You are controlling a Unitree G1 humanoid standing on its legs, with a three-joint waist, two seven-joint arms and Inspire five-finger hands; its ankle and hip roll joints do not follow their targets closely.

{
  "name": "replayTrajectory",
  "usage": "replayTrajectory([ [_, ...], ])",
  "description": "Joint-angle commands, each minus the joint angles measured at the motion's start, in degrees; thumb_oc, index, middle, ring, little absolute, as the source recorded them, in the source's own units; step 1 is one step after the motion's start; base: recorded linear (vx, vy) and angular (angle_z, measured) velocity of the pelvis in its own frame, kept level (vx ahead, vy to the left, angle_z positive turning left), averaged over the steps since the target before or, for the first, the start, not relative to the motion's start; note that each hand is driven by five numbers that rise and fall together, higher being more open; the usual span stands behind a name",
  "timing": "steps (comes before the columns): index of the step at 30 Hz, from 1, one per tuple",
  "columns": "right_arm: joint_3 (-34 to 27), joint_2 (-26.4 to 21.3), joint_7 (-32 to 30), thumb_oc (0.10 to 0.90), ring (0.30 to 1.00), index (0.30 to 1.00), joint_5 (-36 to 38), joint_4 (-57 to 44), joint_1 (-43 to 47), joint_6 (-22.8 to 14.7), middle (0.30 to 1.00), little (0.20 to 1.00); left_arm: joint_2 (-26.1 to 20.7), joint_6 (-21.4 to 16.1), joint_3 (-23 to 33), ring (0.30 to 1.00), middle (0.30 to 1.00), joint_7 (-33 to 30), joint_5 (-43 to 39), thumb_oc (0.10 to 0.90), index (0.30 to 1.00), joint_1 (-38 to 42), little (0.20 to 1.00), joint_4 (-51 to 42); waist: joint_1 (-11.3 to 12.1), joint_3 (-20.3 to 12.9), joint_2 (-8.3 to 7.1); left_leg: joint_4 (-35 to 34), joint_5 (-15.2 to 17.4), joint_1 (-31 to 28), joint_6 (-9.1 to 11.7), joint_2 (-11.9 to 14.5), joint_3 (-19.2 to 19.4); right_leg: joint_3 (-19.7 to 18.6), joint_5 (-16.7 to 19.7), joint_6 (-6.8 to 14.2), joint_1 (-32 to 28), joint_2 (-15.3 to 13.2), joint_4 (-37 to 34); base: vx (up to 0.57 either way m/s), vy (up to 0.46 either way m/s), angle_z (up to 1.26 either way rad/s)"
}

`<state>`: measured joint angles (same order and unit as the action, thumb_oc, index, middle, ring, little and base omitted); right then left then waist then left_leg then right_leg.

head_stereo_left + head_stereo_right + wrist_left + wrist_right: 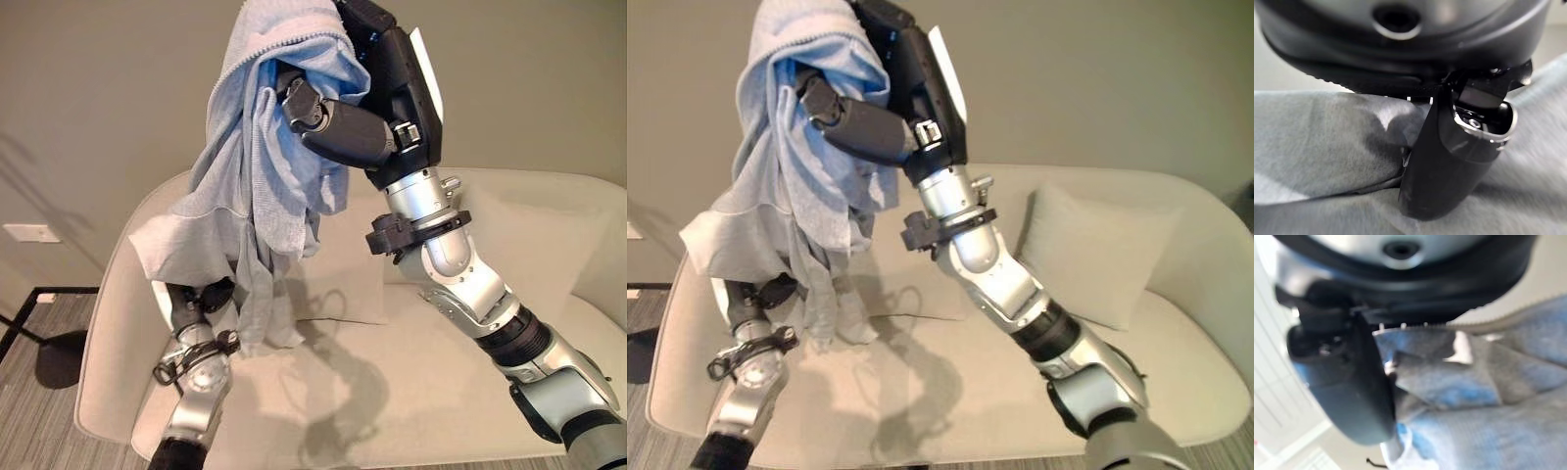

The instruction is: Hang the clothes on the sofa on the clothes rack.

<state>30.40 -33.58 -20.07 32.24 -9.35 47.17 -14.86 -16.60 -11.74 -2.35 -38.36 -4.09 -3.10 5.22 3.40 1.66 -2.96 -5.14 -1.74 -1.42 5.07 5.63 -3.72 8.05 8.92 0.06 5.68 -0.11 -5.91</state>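
Observation:
A light blue-grey garment (265, 166) hangs in long folds above the beige sofa (441, 372). My right hand (392, 78) is raised high with the garment's top draped over its fingers. Its thumb (1347, 382) is pressed into the cloth (1474, 421), so the hand is shut on it. My left hand (191, 299) is low, at the garment's lower edge just above the seat. Its thumb (1449, 161) pinches a fold of the fabric (1317, 142), and its fingers are hidden behind the cloth.
One pale cushion (1097, 255) leans on the sofa's back at the right, and another (353, 284) lies behind the hanging cloth. A black stand base (59, 357) sits on the grey carpet left of the sofa. A plain wall is behind.

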Motion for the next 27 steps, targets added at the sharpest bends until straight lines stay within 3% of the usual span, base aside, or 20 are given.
replayTrajectory([
  [1,-14.04,0.80,-1.32,0.400,0.300,0.300,-1.95,-1.55,4.16,-8.56,0.300,0.300,-7.78,-4.16,8.86,0.300,0.300,-2.79,6.70,0.400,0.300,-0.56,0.300,-2.15,3.18,-2.77,-0.81,0.14,2.61,1.11,-0.66,-0.21,-0.44,1.89,-10.13,4.97,-3.62,-2.34,0.91,0.00,-0.065,0.12],
  [5,-19.55,-4.53,-1.00,0.400,0.300,0.300,-3.77,-3.36,-0.45,-11.06,0.300,0.300,-10.61,-4.50,16.78,0.300,0.300,-7.11,11.77,0.400,0.300,-1.67,0.300,-4.19,6.76,0.45,-0.53,0.16,-1.13,8.17,1.61,-1.36,-4.85,7.77,-10.57,4.86,-0.68,-3.66,0.91,-0.16,-0.017,0.58],
  [6,-19.73,-4.59,-1.03,0.400,0.300,0.300,-3.81,-3.50,-0.59,-11.03,0.300,0.300,-10.62,-4.43,16.69,0.300,0.300,-7.12,11.83,0.400,0.300,-1.61,0.300,-4.29,6.52,0.36,-0.62,0.14,-1.65,8.63,1.55,-1.59,-5.19,8.11,-10.26,4.91,-0.38,-3.86,0.91,-0.19,0.032,1.35],
  [7,-23.46,-7.64,-1.64,0.400,0.300,0.300,-6.24,-5.04,-4.51,-11.72,0.300,0.300,-11.55,-4.49,19.40,0.300,0.300,-9.20,14.42,0.400,0.300,-0.92,0.300,-5.17,7.23,0.97,-0.20,0.14,-2.52,11.30,1.99,-2.55,-5.88,12.46,-10.06,5.16,0.50,-5.67,0.91,-0.17,0.066,1.41],
  [9,-26.94,-9.77,-2.18,0.400,0.300,0.300,-8.36,-6.12,-10.21,-12.31,0.300,0.300,-12.88,-3.98,22.02,0.300,0.300,-11.91,18.00,0.400,0.300,-0.33,0.300,-5.96,6.75,0.95,0.08,0.14,-1.19,10.52,1.69,-0.89,-3.08,16.30,-9.72,5.25,0.68,-7.39,0.91,-0.11,0.081,1.22],
  [10,-27.05,-9.76,-2.18,0.400,0.300,0.300,-8.37,-6.23,-10.37,-12.26,0.300,0.300,-12.90,-3.96,21.96,0.300,0.300,-11.92,18.02,0.400,0.300,-0.35,0.300,-5.99,6.75,0.93,0.08,0.14,-1.19,10.50,1.70,-0.89,-3.14,16.36,-9.74,5.25,0.63,-7.38,0.91,-0.06,0.127,1.43],
  [12,-30.93,-10.07,-1.83,0.400,0.300,0.300,-11.69,-8.46,-17.26,-12.30,0.300,0.300,-14.56,-3.13,26.28,0.300,0.300,-15.90,22.81,0.400,0.300,0.44,0.300,-7.54,5.45,0.84,0.99,0.41,-0.73,6.70,3.49,4.48,-1.29,18.72,-8.44,5.70,0.44,-9.77,1.26,-0.08,0.318,1.32],
  [13,-33.15,-9.51,-0.66,0.400,0.300,0.300,-13.90,-10.26,-21.27,-11.79,0.300,0.300,-15.24,-3.11,27.90,0.300,0.300,-17.95,25.38,0.400,0.300,1.02,0.300,-9.06,4.33,0.82,2.01,1.09,-3.20,2.97,5.60,9.03,-1.42,19.19,-7.12,6.61,-0.15,-11.57,1.81,-0.05,0.354,0.89],
  [14,-33.24,-9.49,-0.65,0.400,0.300,0.300,-13.91,-10.36,-21.39,-11.74,0.300,0.300,-15.25,-3.11,27.85,0.300,0.300,-17.96,25.40,0.400,0.300,1.01,0.300,-9.08,4.37,0.90,2.04,0.97,-3.24,2.78,5.62,9.08,-1.41,19.22,-7.13,6.60,-0.30,-11.51,1.78,-0.14,0.785,0.67],
  [15,-34.56,-8.51,-0.10,0.400,0.300,0.300,-15.72,-11.31,-25.06,-11.19,0.300,0.300,-16.78,-2.51,28.42,0.300,0.300,-19.73,29.15,0.400,0.300,2.48,0.300,-11.20,2.42,0.62,3.06,3.04,-9.46,-0.09,8.05,14.98,-1.76,19.47,-5.45,9.15,0.82,-16.39,4.97,-0.10,0.529,0.46],
  [16,-34.74,-8.35,-0.11,0.400,0.300,0.300,-15.85,-11.56,-25.43,-11.14,0.300,0.300,-16.79,-2.37,28.24,0.300,0.300,-19.83,29.41,0.400,0.300,2.44,0.300,-11.30,2.41,0.61,3.05,2.52,-9.75,-0.45,8.15,15.09,-1.81,19.48,-5.77,9.35,0.82,-16.45,5.47,-0.08,0.705,0.20],
  [18,-35.44,-7.29,-0.26,0.400,0.300,0.300,-16.72,-12.09,-27.22,-10.44,0.300,0.300,-16.71,-2.46,28.20,0.300,0.300,-20.61,30.21,0.400,0.300,2.66,0.300,-12.53,1.59,0.07,3.78,1.66,-10.57,-0.79,9.08,16.64,-3.05,18.64,-4.85,11.03,1.29,-19.24,6.91,-0.06,0.436,0.26],
  [19,-36.66,-6.89,-1.15,0.400,0.300,0.300,-18.56,-11.86,-29.06,-10.07,0.300,0.300,-17.11,-2.48,28.06,0.300,0.300,-20.64,31.21,0.400,0.300,2.47,0.300,-12.55,1.22,-0.71,4.10,1.13,-8.05,-1.71,9.17,16.69,-3.23,18.26,-4.61,12.47,1.70,-21.35,8.59,-0.10,0.524,0.05],
  [21,-38.63,-5.96,-1.91,0.400,0.300,0.300,-21.20,-12.49,-32.07,-8.62,0.300,0.300,-17.04,-2.28,26.72,0.300,0.300,-19.84,32.17,0.400,0.300,2.73,0.300,-13.37,0.01,-1.21,4.24,1.97,1.47,-1.48,7.95,15.38,-1.94,18.19,-3.48,13.86,1.40,-25.31,10.41,-0.03,0.478,-0.02],
  [22,-40.97,-4.69,-1.89,0.400,0.300,0.300,-22.70,-12.61,-35.82,-7.70,0.300,0.300,-16.88,-2.33,25.23,0.300,0.300,-18.63,32.21,0.400,0.300,3.02,0.300,-13.61,-0.31,-1.49,3.37,3.63,7.01,-1.60,6.86,13.50,-1.64,18.19,-2.43,14.69,1.00,-27.91,11.66,-0.04,0.441,0.39],
  [23,-41.61,-3.01,-2.00,0.400,0.300,0.300,-23.81,-12.93,-37.20,-6.88,0.300,0.300,-16.41,-2.76,24.45,0.300,0.300,-18.12,32.00,0.400,0.300,2.97,0.300,-13.78,-0.67,-1.38,2.94,4.78,9.40,-1.42,5.58,11.99,-1.31,17.80,-1.20,14.80,0.85,-29.56,12.79,-0.03,0.324,0.55],
  [24,-41.78,-2.74,-2.04,0.400,0.300,0.300,-24.00,-13.33,-37.57,-6.66,0.300,0.300,-16.55,-2.77,24.35,0.300,0.300,-18.07,31.98,0.400,0.300,2.91,0.300,-13.82,-0.54,-1.32,2.42,5.50,9.83,-1.22,5.31,11.40,-1.33,17.52,-1.17,14.88,0.96,-30.13,13.00,-0.08,0.514,0.63],
  [25,-42.40,0.09,-2.26,0.400,0.300,0.300,-27.01,-13.59,-40.20,-4.92,0.300,0.300,-16.12,-3.17,23.11,0.300,0.300,-16.68,31.85,0.400,0.300,2.61,0.300,-14.22,-1.07,-1.03,1.22,6.57,12.22,-1.51,2.43,7.26,-0.31,17.34,5.40,14.94,0.43,-34.36,14.38,-0.10,0.539,0.33],
  [26,-42.01,1.07,-2.85,0.400,0.300,0.300,-28.70,-13.13,-40.68,-4.21,0.300,0.300,-16.72,-2.91,22.27,0.300,0.300,-16.06,32.49,0.400,0.300,2.51,0.300,-14.32,-0.78,-0.82,0.88,6.59,13.24,-2.50,1.34,5.25,0.92,18.20,9.65,14.94,0.46,-36.02,15.03,-0.21,0.826,0.08],
  [27,-40.78,2.52,-3.78,0.400,0.300,0.300,-29.93,-12.62,-39.81,-3.64,0.300,0.300,-16.67,-2.56,22.12,0.300,0.300,-16.11,32.98,0.400,0.300,2.60,0.300,-15.08,-0.24,-0.08,1.21,7.18,13.40,-2.90,-0.46,2.54,3.54,21.40,12.85,14.94,0.42,-38.43,15.36,-0.15,0.463,-0.02],
])
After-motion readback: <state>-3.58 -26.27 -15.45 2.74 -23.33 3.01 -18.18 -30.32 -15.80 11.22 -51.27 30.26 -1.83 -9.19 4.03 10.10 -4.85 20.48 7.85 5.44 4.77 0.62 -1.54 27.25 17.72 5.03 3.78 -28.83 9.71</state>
